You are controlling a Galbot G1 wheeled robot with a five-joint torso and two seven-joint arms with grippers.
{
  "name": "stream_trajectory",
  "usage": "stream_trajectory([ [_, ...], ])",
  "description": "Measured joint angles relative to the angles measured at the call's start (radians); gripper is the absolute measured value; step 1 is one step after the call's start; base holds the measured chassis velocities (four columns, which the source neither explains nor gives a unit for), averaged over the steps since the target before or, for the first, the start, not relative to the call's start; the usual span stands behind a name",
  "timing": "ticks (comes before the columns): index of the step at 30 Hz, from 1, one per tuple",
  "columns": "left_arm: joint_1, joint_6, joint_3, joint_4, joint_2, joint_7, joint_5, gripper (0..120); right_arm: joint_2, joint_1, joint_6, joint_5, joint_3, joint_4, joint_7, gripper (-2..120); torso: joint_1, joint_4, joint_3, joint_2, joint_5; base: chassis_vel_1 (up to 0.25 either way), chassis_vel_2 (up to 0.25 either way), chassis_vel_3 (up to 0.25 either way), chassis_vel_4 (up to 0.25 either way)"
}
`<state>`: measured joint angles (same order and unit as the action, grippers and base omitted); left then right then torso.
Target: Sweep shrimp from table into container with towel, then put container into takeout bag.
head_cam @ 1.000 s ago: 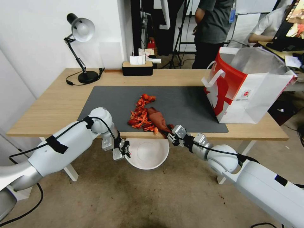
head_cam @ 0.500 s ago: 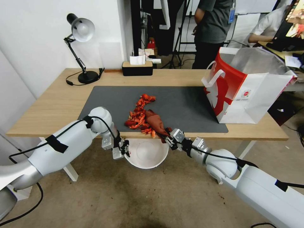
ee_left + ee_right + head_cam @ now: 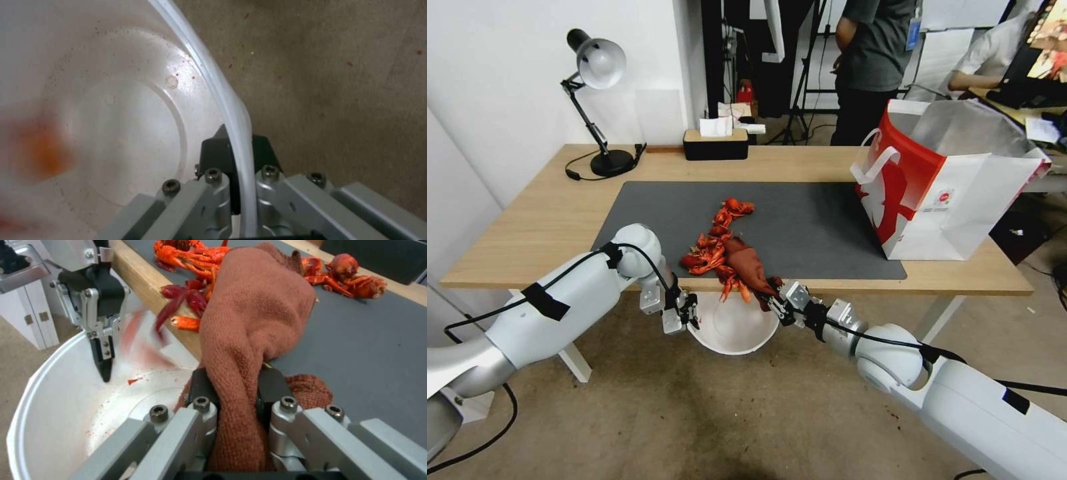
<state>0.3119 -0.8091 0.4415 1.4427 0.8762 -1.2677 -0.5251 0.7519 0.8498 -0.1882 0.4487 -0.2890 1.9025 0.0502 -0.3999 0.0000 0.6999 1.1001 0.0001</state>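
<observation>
With the right gripper [image 3: 236,390] pinching the towel [image 3: 253,313] and the left gripper [image 3: 236,156] clamped on the container [image 3: 213,76] rim (held just below the table [image 3: 547,220] edge), shrimp [image 3: 707,250] beyond the towel may spill past the rim.

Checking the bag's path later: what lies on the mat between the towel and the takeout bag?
Head view: bare grey mat between towel and takeout bag.

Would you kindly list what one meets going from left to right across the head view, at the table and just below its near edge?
Desk lamp → left end effector gripping the bowl's rim → white bowl → right end effector holding the towel → takeout bag.
</observation>
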Motion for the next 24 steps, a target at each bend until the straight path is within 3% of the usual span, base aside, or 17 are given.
stream_trajectory([
  [24, 0.014, 0.001, 0.000, 0.011, -0.014, -0.002, 0.001, 0, 0.022, 0.051, -0.004, -0.027, 0.006, 0.012, -0.004, 8, 0.000, 0.0002, 0.000, 0.000, -0.0001, 0.000, 0.000, 0.000, 0.000],
])
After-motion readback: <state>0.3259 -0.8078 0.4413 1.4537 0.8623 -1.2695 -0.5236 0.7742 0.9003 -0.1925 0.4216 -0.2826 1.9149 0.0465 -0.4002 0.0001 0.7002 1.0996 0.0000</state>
